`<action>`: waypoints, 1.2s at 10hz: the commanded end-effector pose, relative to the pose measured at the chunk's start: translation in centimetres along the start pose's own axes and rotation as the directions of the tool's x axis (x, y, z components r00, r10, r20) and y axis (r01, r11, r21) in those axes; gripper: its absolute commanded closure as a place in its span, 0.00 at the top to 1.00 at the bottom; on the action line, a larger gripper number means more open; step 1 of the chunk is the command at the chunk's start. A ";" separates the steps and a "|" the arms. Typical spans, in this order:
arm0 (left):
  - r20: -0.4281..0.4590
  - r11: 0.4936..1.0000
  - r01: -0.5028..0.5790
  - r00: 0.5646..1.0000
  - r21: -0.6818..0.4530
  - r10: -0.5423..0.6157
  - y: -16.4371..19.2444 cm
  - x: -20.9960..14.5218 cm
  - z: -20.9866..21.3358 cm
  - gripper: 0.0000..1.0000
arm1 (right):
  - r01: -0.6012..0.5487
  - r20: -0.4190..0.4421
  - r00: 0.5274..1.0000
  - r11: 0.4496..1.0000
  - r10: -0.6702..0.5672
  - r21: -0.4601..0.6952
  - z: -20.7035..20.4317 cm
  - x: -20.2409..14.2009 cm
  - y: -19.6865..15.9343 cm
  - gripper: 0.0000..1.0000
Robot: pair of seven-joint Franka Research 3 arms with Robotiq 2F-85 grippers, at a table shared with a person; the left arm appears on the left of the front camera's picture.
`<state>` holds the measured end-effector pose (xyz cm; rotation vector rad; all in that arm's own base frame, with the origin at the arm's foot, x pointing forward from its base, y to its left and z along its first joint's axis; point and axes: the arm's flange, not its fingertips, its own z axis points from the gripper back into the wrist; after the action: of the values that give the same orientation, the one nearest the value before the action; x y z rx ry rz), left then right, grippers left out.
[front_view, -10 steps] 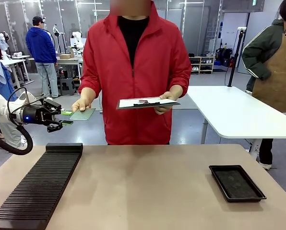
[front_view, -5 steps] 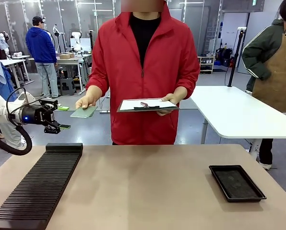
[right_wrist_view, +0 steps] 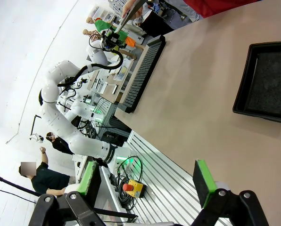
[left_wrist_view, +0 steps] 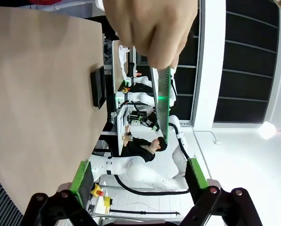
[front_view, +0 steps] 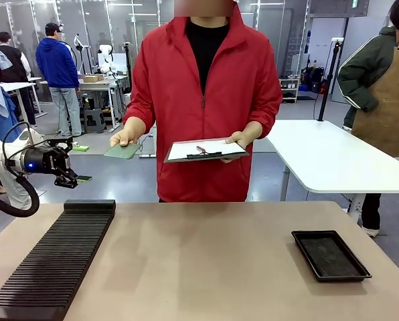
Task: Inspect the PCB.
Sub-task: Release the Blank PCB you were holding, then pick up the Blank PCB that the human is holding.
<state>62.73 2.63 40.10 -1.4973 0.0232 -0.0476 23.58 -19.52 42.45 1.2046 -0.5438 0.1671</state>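
Left tool (front_view: 80,163) retreated, spread wide, empty; PCB (front_view: 122,152) apart, in person's hand (front_view: 124,138).

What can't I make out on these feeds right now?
- PCB face: front view, too small and tilted nearly flat; left wrist view, edge-on, upper end covered by the person's hand.
- Clipboard paper: front view, print too small to read.
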 end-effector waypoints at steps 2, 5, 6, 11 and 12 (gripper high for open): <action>-0.010 1.000 0.003 1.000 0.002 -0.003 -0.1 0.1 -0.5 1.00 | -0.020 0.009 1.000 1.000 0.020 0.009 0.1 0.1 0.0 1.00; -0.010 1.000 0.003 1.000 0.002 -0.003 -0.1 0.1 -0.5 1.00 | -0.020 0.009 1.000 1.000 0.020 0.009 0.1 0.1 0.0 1.00; -0.010 1.000 0.003 1.000 0.002 -0.003 -0.1 0.1 -0.5 1.00 | -0.020 0.009 1.000 1.000 0.020 0.009 0.1 0.1 0.0 1.00; -0.005 1.000 0.000 1.000 -0.001 0.000 0.0 0.0 -0.3 1.00 | -0.020 0.009 1.000 1.000 0.020 0.009 0.1 0.1 0.0 1.00; -0.035 1.000 0.006 0.999 -0.008 -0.006 0.0 -3.7 2.1 1.00 | -0.020 0.009 1.000 1.000 0.020 0.009 0.1 0.1 0.0 1.00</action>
<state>62.10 3.06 40.02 -1.4971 0.0356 -0.0517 23.59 -19.51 42.45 1.2045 -0.5434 0.1674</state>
